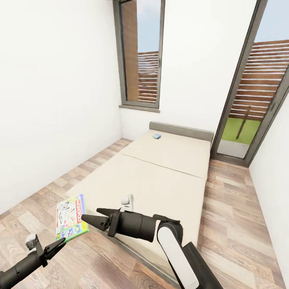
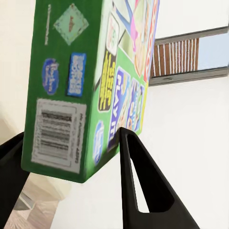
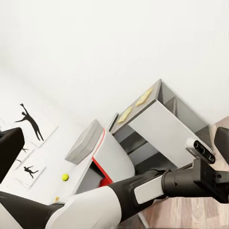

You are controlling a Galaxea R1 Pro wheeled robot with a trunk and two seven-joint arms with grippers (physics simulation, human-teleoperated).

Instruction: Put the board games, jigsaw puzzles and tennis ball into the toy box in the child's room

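Head view: the left gripper (image 1: 60, 243) pinches the lower edge of the white-and-green board game (image 1: 71, 217), holding it up off the floor beside the foot of the bed (image 1: 160, 176). A pinch at one edge leaves the box free to drop flat into a bin later, I judge. The right gripper (image 1: 91, 216) hangs over the foot of the bed, fingers spread with nothing between them. The smaller blue board game (image 1: 156, 136) lies on the mattress near the grey headboard (image 1: 180, 130), well apart from both grippers.

Left wrist view: the white-and-green board game (image 2: 90, 81) sits between the two black fingers (image 2: 138, 176), barcode edge toward the camera, tilted.

Right wrist view: fingers apart at the frame edges. Beyond the left arm (image 3: 157, 186) stands the counter (image 3: 117, 157), with the toy box (image 3: 86, 142) on it and the tennis ball (image 3: 65, 177) near the toy box. Both still await loading.
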